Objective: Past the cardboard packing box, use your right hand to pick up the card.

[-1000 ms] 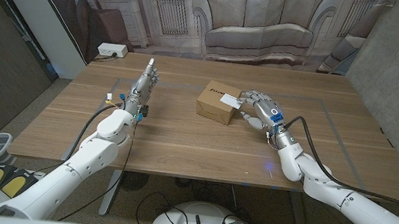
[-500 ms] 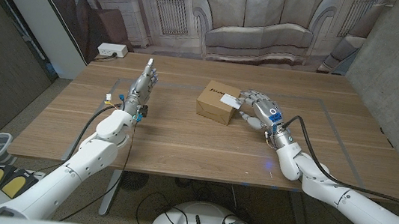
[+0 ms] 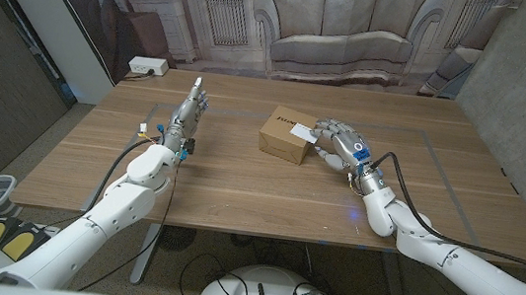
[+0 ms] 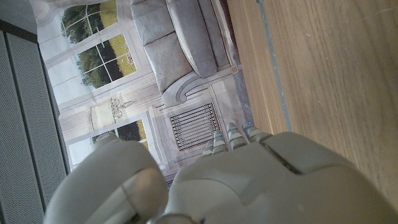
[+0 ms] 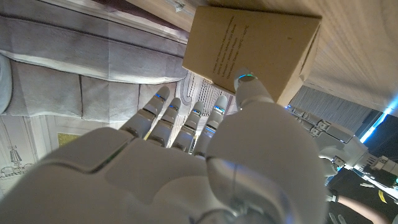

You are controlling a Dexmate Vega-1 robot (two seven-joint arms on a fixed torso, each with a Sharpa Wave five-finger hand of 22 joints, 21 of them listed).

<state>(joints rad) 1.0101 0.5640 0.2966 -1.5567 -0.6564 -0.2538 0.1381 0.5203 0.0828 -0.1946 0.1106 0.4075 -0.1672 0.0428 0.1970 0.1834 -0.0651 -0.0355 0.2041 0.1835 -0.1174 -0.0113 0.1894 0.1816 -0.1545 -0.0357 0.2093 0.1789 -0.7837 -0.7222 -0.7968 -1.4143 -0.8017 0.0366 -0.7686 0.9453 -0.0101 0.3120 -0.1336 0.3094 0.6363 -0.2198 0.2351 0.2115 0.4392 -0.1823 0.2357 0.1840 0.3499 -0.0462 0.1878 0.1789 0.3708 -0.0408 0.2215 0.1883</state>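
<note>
Centrally in the head view, the right robot hand [image 3: 337,140] pinches the white card [image 3: 302,132] against the cardboard packing box [image 3: 286,134]; the left robot hand [image 3: 188,111] stands released, fingers straight.

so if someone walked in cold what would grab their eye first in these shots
Probably the cardboard box near the middle of the wooden table, with the right hand up against its right side, fingers reaching over a white card on top. Next, the left hand, apart on the left, fingers stretched out straight and holding nothing. Behind it all hangs a printed backdrop of a sofa.
</note>
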